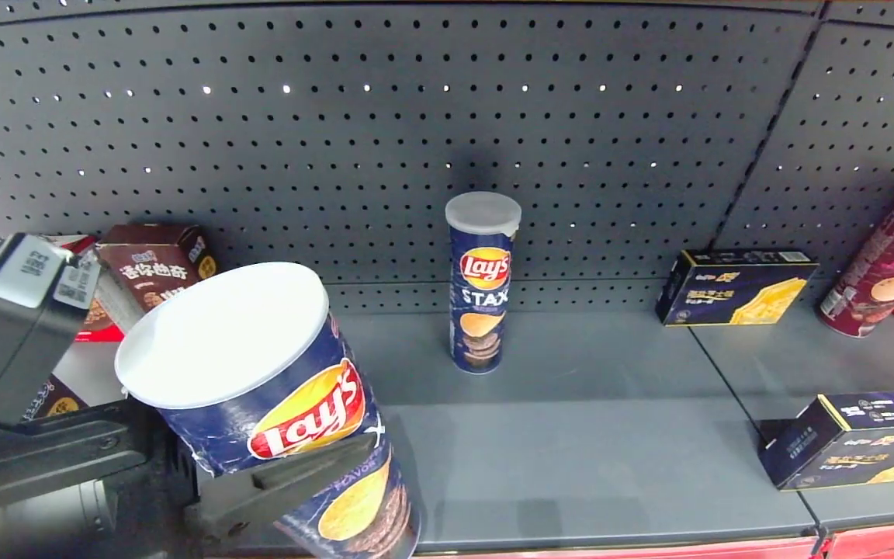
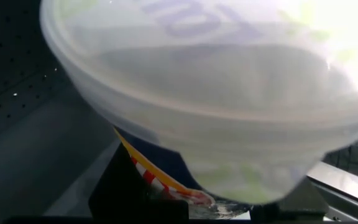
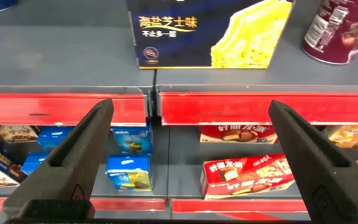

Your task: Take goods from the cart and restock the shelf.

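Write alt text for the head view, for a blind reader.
The left gripper holds a tilted blue chip can with a white lid at front left of the grey shelf. A matching can stands upright near the pegboard; two dark blue boxes and a maroon can sit farther right, brown boxes far left.

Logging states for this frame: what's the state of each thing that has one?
left gripper: shut on held can
held can: tilted, lid on
shelf can: upright, lid on, standing free
right gripper: open, empty
purple can: upright, lid on
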Robot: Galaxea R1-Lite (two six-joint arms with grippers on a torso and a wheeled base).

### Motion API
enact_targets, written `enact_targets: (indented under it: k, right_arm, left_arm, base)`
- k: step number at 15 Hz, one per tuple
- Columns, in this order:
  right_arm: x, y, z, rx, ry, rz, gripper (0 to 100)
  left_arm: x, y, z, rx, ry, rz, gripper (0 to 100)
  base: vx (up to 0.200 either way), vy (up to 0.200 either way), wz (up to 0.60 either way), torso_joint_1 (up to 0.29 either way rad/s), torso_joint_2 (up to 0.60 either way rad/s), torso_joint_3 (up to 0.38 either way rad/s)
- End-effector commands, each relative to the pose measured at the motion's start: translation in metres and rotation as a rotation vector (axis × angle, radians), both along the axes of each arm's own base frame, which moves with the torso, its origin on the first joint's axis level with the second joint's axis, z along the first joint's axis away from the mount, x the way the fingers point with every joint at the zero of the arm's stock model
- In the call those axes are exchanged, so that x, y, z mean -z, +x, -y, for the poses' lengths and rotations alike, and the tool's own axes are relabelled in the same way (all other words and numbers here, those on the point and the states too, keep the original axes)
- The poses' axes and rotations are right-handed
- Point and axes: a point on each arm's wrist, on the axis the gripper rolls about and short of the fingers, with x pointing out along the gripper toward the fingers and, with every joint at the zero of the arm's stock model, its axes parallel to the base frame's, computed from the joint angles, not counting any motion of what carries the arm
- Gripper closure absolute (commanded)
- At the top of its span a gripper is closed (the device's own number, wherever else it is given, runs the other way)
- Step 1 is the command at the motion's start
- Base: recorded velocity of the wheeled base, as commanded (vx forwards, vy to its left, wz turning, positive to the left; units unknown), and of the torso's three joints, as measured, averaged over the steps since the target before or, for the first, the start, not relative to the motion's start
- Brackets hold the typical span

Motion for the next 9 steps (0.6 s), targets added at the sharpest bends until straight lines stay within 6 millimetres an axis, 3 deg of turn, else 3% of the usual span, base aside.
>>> enact_targets:
  k: [1, 8, 9]
  right_arm:
    - [0.0, 0.0, 0.0, -0.001, 0.0, -0.001, 0]
    - [0.0, 0.0, 0.0, -0.003, 0.0, -0.004, 0]
    - [-0.01, -0.001, 0.0, -0.03, -0.011, 0.016, 0]
  left_arm:
    - [-0.001, 0.002, -0.002, -0.018, -0.002, 0.003, 100]
    - [0.001, 0.002, -0.009, -0.056, -0.002, 0.003, 100]
    - [0.002, 0.003, -0.013, -0.073, 0.0, 0.001, 100]
  base:
    - [0.0, 0.0, 0.0, 0.0, 0.0, 0.0]
    - [0.0, 0.0, 0.0, 0.0, 0.0, 0.0]
    - [0.0, 0.0, 0.0, 0.0, 0.0, 0.0]
